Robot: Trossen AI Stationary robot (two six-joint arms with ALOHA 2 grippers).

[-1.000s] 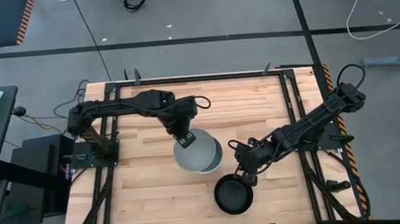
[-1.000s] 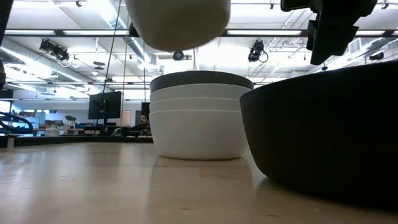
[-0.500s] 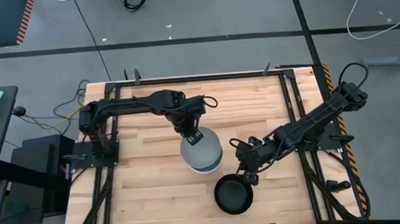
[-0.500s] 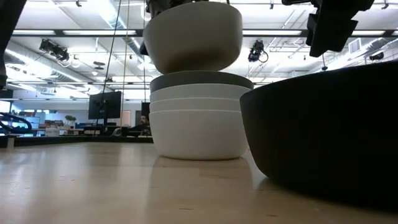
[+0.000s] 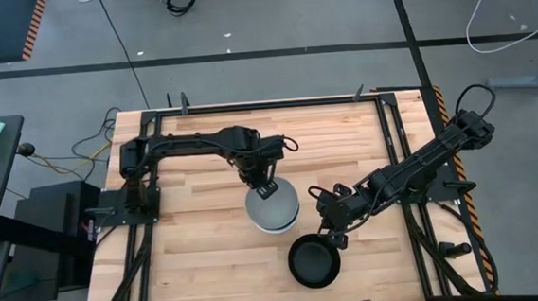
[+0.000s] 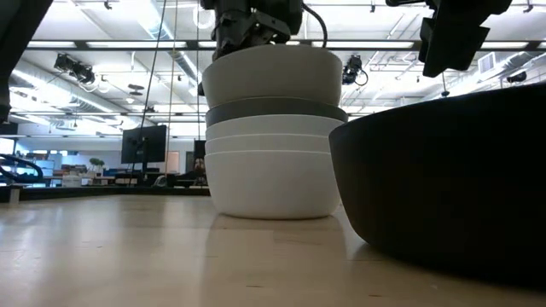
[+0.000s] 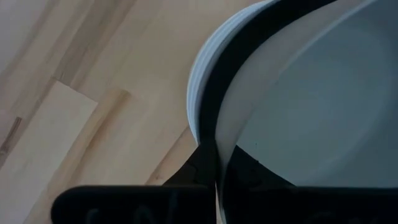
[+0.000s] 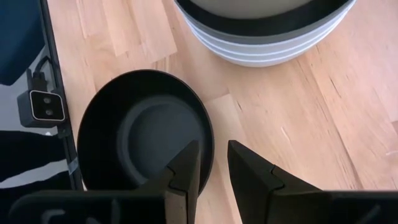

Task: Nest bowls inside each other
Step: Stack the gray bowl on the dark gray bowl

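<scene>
Your light grey-green bowl (image 6: 273, 75) has dropped from above the stack (image 6: 273, 170) and now sits seated in the dark grey bowl (image 6: 277, 111), mouth up, level, no long axis since it's round. That stack of white bowls plus the dark grey one stands mid-tabletop, slightly toward the front edge. So this nest looks done bar the release; the black bowl (image 5: 314, 261) is still apart, upright on the wood near the front edge, just right of the stack. Your left gripper (image 5: 265, 181) is at the stack's far rim, fingers clamped on the grey-green bowl's wall, one inside, one outside in the wrist view. Your right gripper (image 8: 213, 163) hangs over the black bowl's rim, fingers slightly parted, holding nothing. Next likely: let go left, then take black.
</scene>
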